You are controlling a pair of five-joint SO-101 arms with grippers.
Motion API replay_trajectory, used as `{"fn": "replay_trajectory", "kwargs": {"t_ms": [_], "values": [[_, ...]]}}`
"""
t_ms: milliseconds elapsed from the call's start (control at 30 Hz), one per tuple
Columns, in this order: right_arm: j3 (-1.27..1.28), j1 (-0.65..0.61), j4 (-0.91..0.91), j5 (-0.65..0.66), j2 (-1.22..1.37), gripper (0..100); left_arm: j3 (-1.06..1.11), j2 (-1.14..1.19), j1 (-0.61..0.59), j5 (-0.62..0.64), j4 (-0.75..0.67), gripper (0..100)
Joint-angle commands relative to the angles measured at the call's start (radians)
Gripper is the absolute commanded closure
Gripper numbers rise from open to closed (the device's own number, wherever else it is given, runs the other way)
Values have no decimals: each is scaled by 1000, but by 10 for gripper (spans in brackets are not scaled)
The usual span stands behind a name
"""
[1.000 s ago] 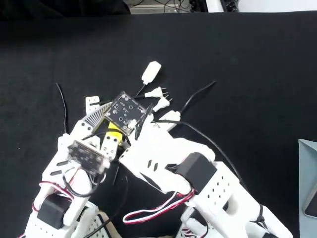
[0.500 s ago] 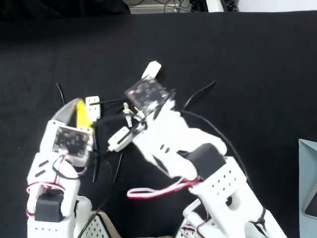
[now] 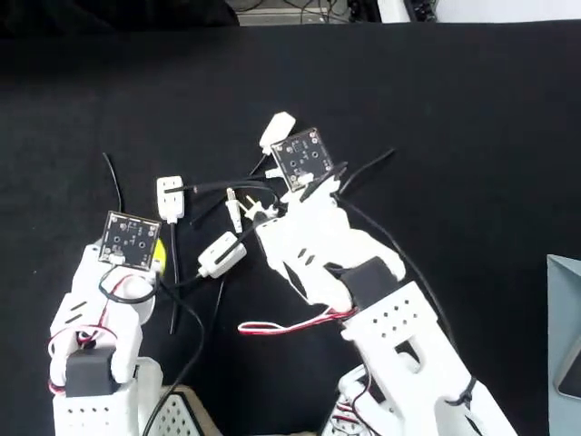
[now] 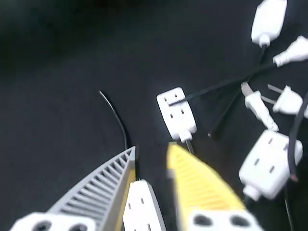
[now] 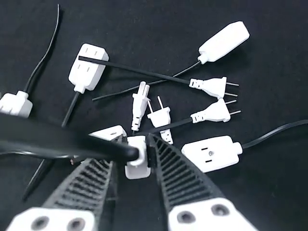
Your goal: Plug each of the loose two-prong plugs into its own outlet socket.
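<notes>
Table (image 3: 472, 118) black. Four loose plugs (image 5: 212, 86) lie clustered ahead of the right tool (image 5: 135, 138), none seated. Five sockets (image 5: 87, 68) lie scattered around them, cords crossing.

Right tool: fingers nearly together, pinching a small white block (image 5: 136, 162) from both sides. Whether it is a plug or a socket, cannot tell.

Left tool (image 4: 151, 149): fingers moderately apart, gripping nothing. A corded socket (image 4: 142, 209) shows in the gap; contact unclear.

A second ago both tools met over the middle of the cluster. Since then the left arm has drawn back toward its base and the right arm has swung out toward the far plugs. The middle socket (image 3: 221, 254) now lies uncovered between the arms.
</notes>
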Motion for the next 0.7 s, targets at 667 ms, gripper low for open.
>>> {"fn": "replay_trajectory", "kwargs": {"t_ms": [667], "values": [[67, 132, -29, -11, -10, 987, -443, 977, 306, -123, 5, 692]]}}
